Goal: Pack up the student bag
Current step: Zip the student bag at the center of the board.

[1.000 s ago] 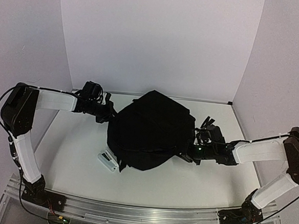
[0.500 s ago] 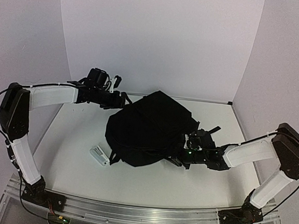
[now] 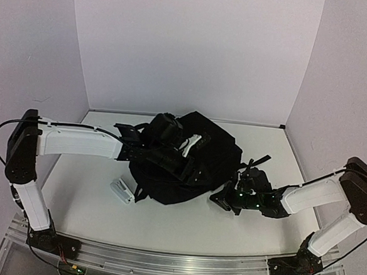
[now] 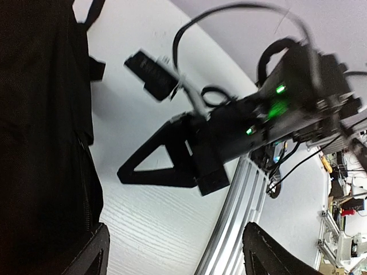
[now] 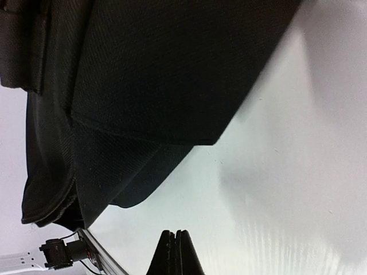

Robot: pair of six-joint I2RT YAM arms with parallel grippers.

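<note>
Student bag [image 3: 220,156], a large soft black backpack, lies slumped in the middle of the white counter [image 3: 87,168], with a strap end trailing off its right side toward the back wall. The left arm reaches in from the left and lies across the top of the bag, its wrist over the dark fabric. The left hand [image 4: 176,240] has its two fingers spread wide apart with nothing between them. Its wrist camera looks past them at bare counter, the edge of the bag on the left and the other arm beyond.

The right hand [image 5: 176,249] sits low over the counter just beside the bag's front right edge. Its fingers are pressed together into a single point and hold nothing. From its own camera the bag's fabric fills the upper part of the view and a gap of white counter separates it from the fingertips.

A small white flat item [image 3: 122,191] rests on the counter close to the bag's front left corner; what it is cannot be told. An aluminium rail [image 3: 162,259] runs along the near edge below the arm bases.
</note>
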